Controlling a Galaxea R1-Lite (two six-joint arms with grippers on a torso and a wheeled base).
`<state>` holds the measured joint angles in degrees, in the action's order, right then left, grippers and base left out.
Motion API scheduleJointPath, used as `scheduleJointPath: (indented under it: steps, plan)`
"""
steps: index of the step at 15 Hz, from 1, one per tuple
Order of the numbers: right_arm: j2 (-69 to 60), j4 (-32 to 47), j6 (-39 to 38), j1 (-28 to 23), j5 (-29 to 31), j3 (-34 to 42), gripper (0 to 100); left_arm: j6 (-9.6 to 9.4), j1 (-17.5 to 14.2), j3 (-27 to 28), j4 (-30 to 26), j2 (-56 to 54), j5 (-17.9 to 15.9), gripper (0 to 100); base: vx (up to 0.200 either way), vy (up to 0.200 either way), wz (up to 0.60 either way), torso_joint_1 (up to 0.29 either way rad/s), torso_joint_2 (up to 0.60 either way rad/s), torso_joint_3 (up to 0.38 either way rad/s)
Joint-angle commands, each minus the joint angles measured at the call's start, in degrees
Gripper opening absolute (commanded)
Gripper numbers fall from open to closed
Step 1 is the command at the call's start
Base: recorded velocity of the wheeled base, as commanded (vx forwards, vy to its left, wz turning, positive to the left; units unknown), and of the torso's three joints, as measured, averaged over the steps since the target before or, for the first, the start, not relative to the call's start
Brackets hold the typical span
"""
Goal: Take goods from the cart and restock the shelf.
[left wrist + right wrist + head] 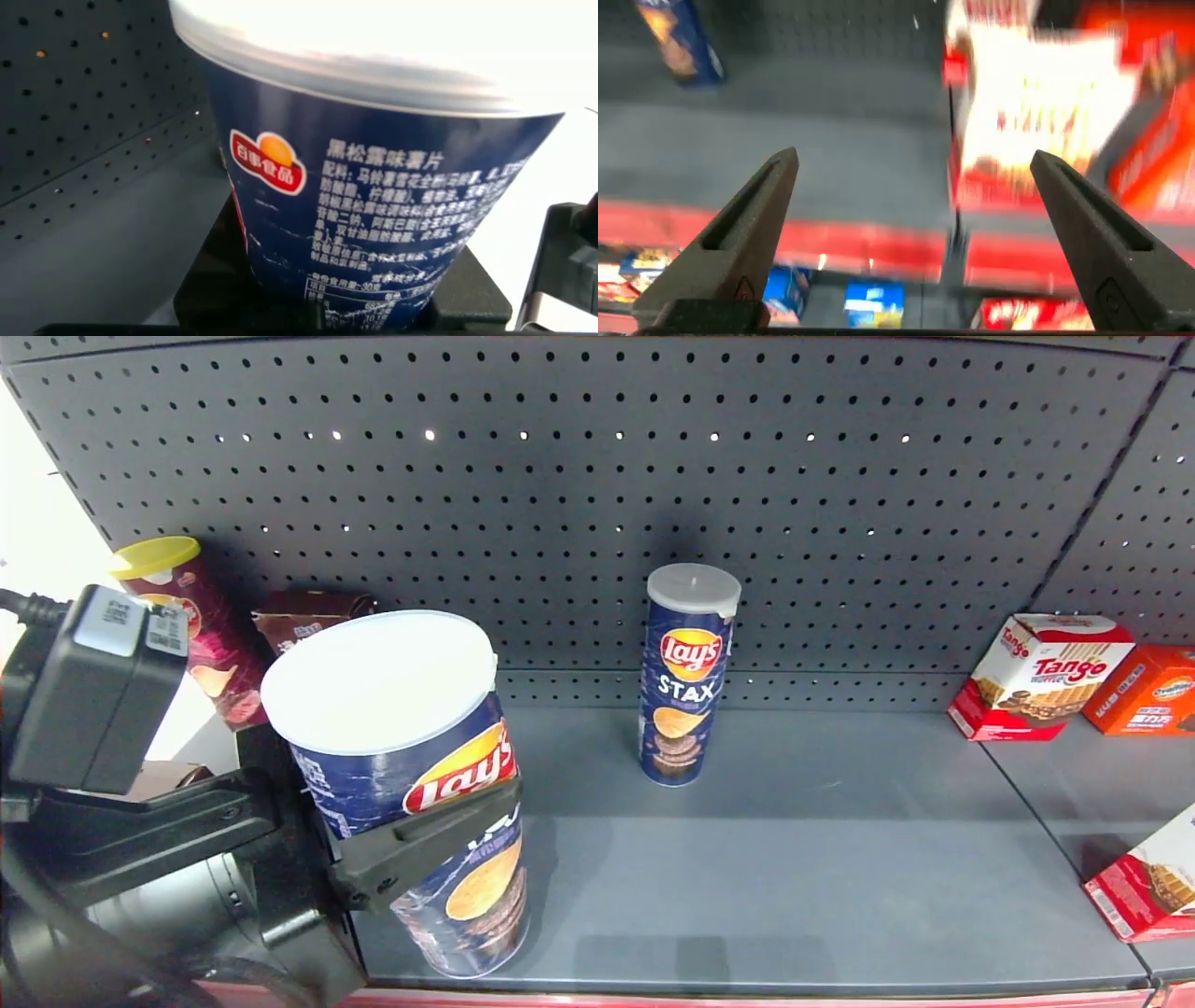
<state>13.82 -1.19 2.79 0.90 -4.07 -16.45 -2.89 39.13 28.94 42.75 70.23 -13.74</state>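
Observation:
My left gripper (411, 831) is shut on a blue chip can with a white lid (411, 775), holding it upright near the front left of the grey shelf (794, 877); its base is at or just above the shelf surface. Up close, the left wrist view has the same can (374, 215). A second blue chip can (684, 677) stands upright at the shelf's middle back. My right gripper (920, 252) is open in front of the shelf's red front edge (878, 245), with nothing between its fingers.
A maroon chip can with a yellow lid (191, 625) and a brown box (303, 616) sit at the back left. Red and white wafer boxes (1041, 677) (1148, 887) and an orange box (1153, 691) lie on the right. A pegboard wall (597, 495) backs the shelf.

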Motion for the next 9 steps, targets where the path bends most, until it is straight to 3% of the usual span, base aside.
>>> scheduleJointPath:
  steps: [1, 4, 9]
  plan:
    - [12.7, -0.4, 3.7, 0.9, -1.6, -8.6, 100, 0.16, -0.1, 0.1, 0.1, 0.3, -0.1, 0, 0.000, 0.000, 0.00, 0.000, 0.00, 0.000]
    - [14.8, -0.3, 4.1, 3.9, -4.0, -9.9, 100, 0.25, -0.1, -0.1, 0.1, 0.1, -0.2, 0, 0.000, 0.000, 0.00, 0.000, 0.00, 0.000]
    - [28.1, -1.5, 4.1, 11.2, -5.9, -19.1, 100, 0.25, -0.1, 0.2, 0.1, 0.4, -0.2, 0, 0.000, 0.000, 0.00, 0.000, 0.00, 0.000]
